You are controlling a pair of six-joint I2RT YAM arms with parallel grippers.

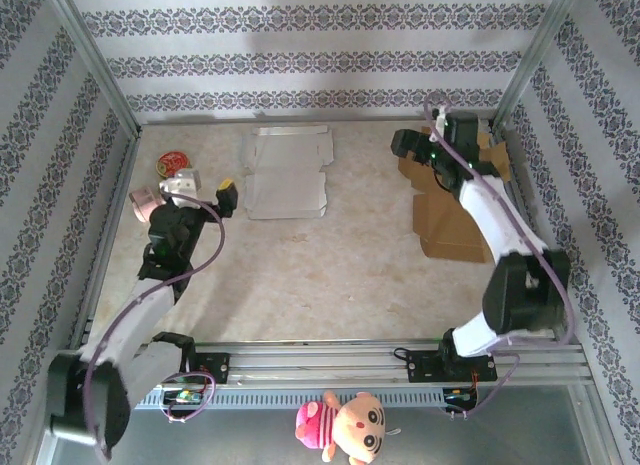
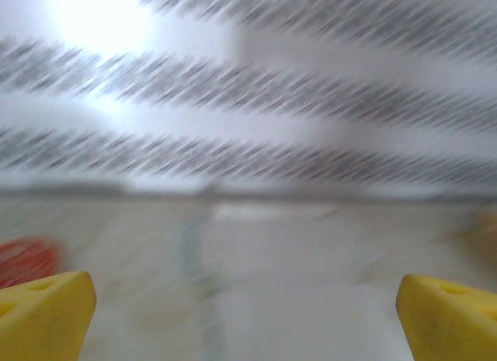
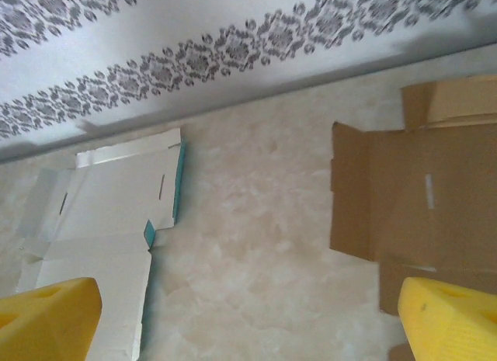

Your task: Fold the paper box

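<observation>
Top external view: the white paper box (image 1: 288, 175) lies flat and unfolded at twelve o'clock on the bench (image 1: 330, 275), with a brown cardboard sheet (image 1: 450, 220) at two o'clock. The left fingers (image 1: 228, 191) and right fingers (image 3: 446, 318) are spread wide, holding nothing. Folding looks unstarted, with every flap left to do.

I count two flattened boxes on the table (image 1: 330, 280): one white paper box (image 1: 288, 172) and one brown cardboard box (image 1: 450, 220), though I cannot tell whether the brown one is a single piece. There is one red round disc (image 1: 172, 164), one small pink item (image 1: 145, 199) and one doll (image 1: 340, 427). My grippers number two: left gripper (image 2: 248, 310) and right gripper (image 3: 248, 318).
</observation>
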